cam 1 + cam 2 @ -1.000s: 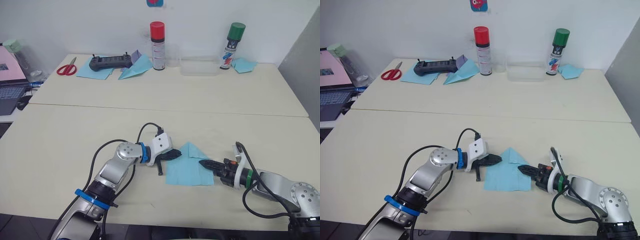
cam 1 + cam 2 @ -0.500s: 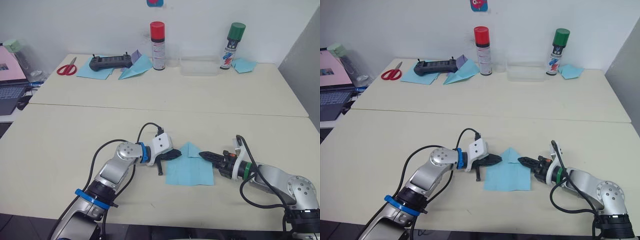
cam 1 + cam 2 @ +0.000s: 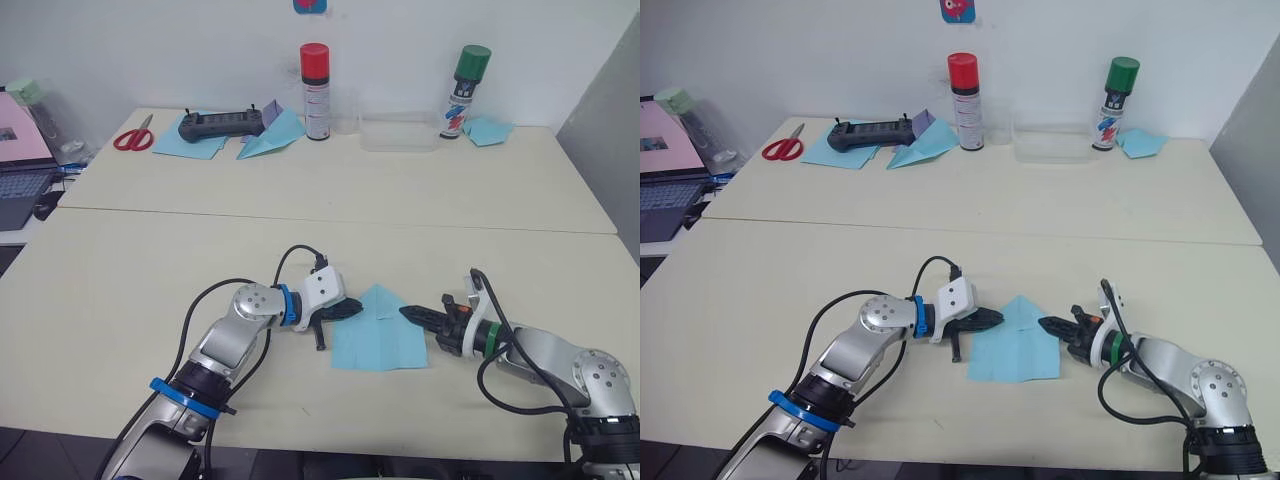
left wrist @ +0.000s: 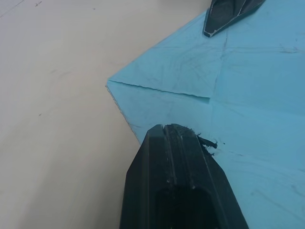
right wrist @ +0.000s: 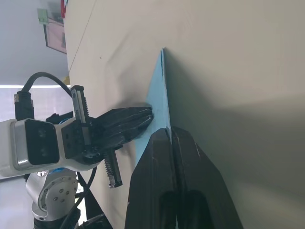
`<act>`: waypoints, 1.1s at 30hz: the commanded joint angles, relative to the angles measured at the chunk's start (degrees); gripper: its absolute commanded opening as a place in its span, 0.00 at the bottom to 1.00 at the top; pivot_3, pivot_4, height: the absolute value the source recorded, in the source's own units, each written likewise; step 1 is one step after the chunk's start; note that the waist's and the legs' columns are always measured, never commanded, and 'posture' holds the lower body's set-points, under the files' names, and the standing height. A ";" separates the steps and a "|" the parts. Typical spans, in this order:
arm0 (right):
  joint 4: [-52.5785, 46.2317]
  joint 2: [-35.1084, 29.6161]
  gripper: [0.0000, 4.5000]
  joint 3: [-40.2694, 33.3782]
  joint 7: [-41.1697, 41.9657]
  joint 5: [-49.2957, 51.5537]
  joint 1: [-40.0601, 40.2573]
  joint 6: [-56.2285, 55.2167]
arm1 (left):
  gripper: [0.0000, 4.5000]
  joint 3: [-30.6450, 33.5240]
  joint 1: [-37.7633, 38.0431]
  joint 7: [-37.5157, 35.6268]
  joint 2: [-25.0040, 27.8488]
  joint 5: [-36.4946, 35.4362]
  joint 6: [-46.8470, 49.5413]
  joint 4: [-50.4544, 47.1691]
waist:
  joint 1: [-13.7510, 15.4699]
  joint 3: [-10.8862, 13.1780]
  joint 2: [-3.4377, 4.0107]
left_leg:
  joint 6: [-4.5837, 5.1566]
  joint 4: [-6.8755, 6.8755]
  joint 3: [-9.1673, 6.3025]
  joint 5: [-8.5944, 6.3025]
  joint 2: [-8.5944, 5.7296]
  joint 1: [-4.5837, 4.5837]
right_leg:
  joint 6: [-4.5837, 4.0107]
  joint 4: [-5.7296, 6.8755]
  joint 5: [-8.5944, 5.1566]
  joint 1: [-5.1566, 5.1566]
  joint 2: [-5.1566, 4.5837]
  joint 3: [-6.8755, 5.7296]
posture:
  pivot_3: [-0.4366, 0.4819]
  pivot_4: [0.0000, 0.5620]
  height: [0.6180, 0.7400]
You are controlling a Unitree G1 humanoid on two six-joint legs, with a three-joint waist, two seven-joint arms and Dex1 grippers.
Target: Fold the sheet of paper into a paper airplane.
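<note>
The thin, limp sheet of paper (image 3: 378,328) lies between the closed left gripper (image 3: 352,309) and right gripper (image 3: 410,314); the right one pinches its edge.

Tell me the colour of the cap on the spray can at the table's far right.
Green. The spray can's rounded plastic cap shows best in the left eye view.

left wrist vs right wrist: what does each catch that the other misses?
Left wrist view alone: the sheet of paper from above, with the corner flap's folded edge and crease lines. Right wrist view alone: the sheet edge-on and the left gripper's white housing and cable. Both: the sheet, the pale table, and the left gripper and right gripper, each with fingers closed together at opposite edges of the sheet.
</note>
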 commanded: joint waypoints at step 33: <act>1.77 8.40 0.45 5.10 10.35 -9.13 -10.02 2.32 | 0.00 -0.26 0.14 1.10 0.91 2.40 1.15 3.35 | -0.05 -0.01 0.01 | 0.01 0.02 -0.01 0.01 0.01 0.00 | 0.01 0.03 0.03 0.00 0.01 -0.03 | 0.48 0.27 1.00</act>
